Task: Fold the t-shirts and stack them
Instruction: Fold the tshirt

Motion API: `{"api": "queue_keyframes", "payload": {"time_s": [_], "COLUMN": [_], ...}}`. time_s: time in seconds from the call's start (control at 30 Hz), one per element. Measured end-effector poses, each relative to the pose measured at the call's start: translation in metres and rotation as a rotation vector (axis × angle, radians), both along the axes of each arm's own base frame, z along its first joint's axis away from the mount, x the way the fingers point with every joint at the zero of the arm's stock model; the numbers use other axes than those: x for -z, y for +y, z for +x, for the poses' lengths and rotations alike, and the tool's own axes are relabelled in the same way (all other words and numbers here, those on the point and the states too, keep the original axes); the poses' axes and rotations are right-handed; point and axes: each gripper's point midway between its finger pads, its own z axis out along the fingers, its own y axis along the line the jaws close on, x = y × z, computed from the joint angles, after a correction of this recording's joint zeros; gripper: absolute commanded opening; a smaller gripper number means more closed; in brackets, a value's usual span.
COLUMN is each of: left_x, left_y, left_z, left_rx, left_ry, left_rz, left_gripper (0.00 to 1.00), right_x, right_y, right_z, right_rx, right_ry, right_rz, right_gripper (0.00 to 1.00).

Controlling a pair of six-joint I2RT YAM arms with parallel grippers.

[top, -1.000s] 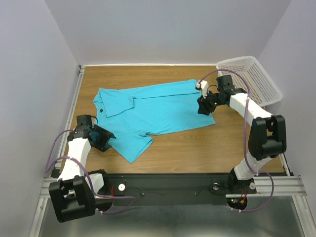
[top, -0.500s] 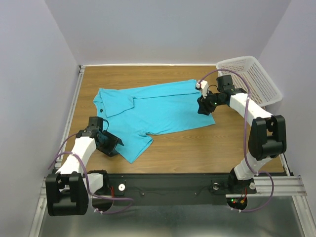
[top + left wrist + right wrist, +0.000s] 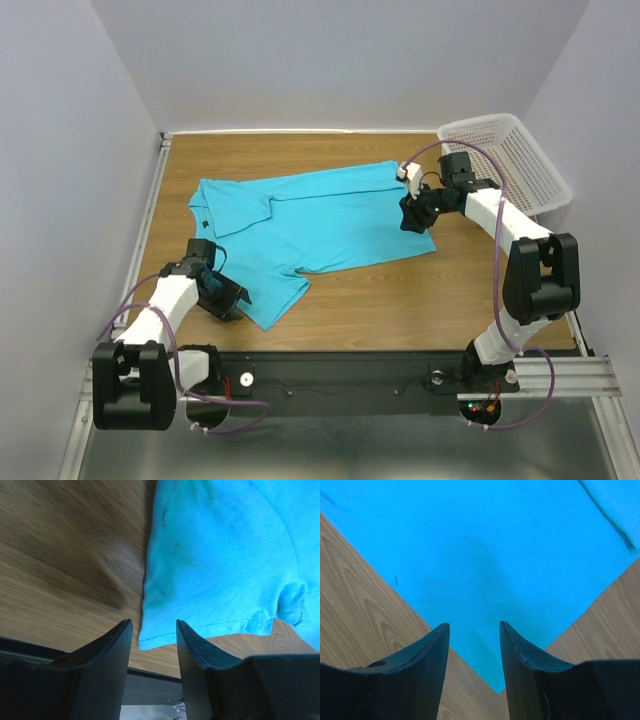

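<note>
One turquoise-blue t-shirt (image 3: 310, 220) lies spread on the wooden table, neck to the left, one sleeve folded over at the upper left. My left gripper (image 3: 232, 298) is open, low beside the near sleeve corner; in the left wrist view the sleeve hem (image 3: 200, 630) lies just beyond the fingertips (image 3: 125, 630). My right gripper (image 3: 410, 222) is open over the shirt's right hem corner; in the right wrist view the shirt corner (image 3: 495, 670) lies between the jaws, not gripped.
A white perforated basket (image 3: 510, 160) stands at the back right corner. The table's metal rail (image 3: 350, 375) runs along the near edge, close to my left gripper. Grey walls enclose the left, back and right.
My left gripper has moved right and toward the near sleeve corner. My right arm has not moved. The shirt lies as before.
</note>
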Motion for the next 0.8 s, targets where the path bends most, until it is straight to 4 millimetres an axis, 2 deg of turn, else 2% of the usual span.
{"api": "queue_keyframes", "payload": {"time_s": [0.43,0.53,0.57,0.73,0.77,0.8], "left_x": [0.015,0.015,0.016,0.018,0.018,0.018], "left_y": [0.005,0.005,0.005,0.005,0.005,0.005], "left_z": [0.006,0.006,0.005,0.004,0.004,0.004], "left_rx": [-0.006,-0.001,0.005,0.025,0.029,0.034], "left_ry": [0.036,0.040,0.043,0.050,0.050,0.049], "left_rz": [0.033,0.036,0.040,0.053,0.054,0.055], "left_gripper": [0.50,0.38,0.28,0.13,0.06,0.06], "right_x": [0.000,0.000,0.000,-0.001,-0.002,-0.004], "right_y": [0.000,-0.001,-0.002,-0.003,-0.003,-0.003], "right_z": [0.000,0.000,0.000,0.001,0.001,0.001], "right_rx": [0.007,0.010,0.011,0.014,0.015,0.014], "right_ry": [0.005,0.005,0.005,0.003,0.001,-0.002], "right_rz": [0.003,0.004,0.003,0.005,0.006,0.007], "right_gripper": [0.50,0.50,0.50,0.50,0.50,0.50]}}
